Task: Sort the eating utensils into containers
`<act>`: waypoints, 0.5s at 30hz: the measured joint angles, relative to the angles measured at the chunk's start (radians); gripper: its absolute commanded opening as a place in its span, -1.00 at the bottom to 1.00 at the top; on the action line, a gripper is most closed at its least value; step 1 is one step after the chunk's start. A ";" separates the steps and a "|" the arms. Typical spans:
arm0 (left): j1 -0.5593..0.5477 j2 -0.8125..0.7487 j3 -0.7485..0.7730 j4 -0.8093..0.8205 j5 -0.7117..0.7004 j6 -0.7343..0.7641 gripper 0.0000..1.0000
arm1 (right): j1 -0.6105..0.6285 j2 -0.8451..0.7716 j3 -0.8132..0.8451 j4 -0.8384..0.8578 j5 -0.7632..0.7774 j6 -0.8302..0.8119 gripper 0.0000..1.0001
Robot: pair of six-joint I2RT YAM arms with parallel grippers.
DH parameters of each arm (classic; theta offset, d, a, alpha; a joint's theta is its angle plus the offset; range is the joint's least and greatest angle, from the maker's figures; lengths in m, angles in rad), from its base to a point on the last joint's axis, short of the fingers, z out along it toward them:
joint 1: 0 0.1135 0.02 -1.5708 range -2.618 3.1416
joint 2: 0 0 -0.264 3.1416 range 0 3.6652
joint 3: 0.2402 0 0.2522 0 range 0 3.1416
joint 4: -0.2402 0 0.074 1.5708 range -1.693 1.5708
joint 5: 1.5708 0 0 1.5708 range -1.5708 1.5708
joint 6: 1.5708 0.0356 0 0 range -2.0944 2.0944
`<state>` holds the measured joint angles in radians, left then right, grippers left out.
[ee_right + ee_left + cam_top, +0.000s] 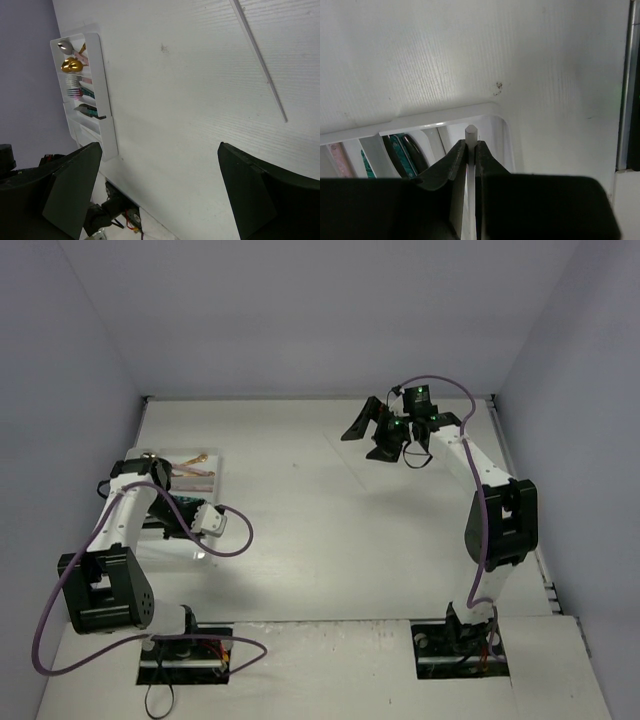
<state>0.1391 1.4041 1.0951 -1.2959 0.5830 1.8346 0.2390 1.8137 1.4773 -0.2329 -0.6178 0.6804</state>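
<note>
In the left wrist view, your left hand (471,149) is clamping a thin pale stick (471,133) between closed fingers. A long stretch of the stick is showing, running back from its tip between the black fingers to the bottom of the frame. The tip is hanging over the rounded corner of the white tray (445,111). The hand's body is cutting off most of the compartments, so you are seeing only the ends of a green handle (399,149), a black piece (415,152) and a pink handle (340,157).

In the right wrist view, your right hand (160,162) is standing wide apart, gripping nothing and tilting over the desk (190,100). A second stick (257,55) is lying alone on the desk, its far end running off the top of the frame. The tray is sitting well apart from it, showing a silver spoon (65,46), a gold spoon (71,65) and a fork (75,92).

In the top view, your left arm (130,510) is covering the tray's near half by the desk's left edge, and its hand is hard to pick out. Your right arm (500,520) is reaching toward the far edge, its hand raised with fingers spread.
</note>
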 measured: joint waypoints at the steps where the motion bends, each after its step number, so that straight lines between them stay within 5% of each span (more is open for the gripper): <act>1: 0.008 0.013 0.003 0.005 -0.002 0.010 -1.00 | 0.000 0.000 0.000 0.000 0.000 0.000 1.00; 15: 0.060 0.076 0.004 0.042 -0.060 0.072 -1.00 | 0.004 0.000 0.000 0.000 0.017 0.000 1.00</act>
<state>0.1989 1.4798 1.0992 -1.2538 0.5233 1.9068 0.2428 1.8137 1.4773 -0.2329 -0.6003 0.6800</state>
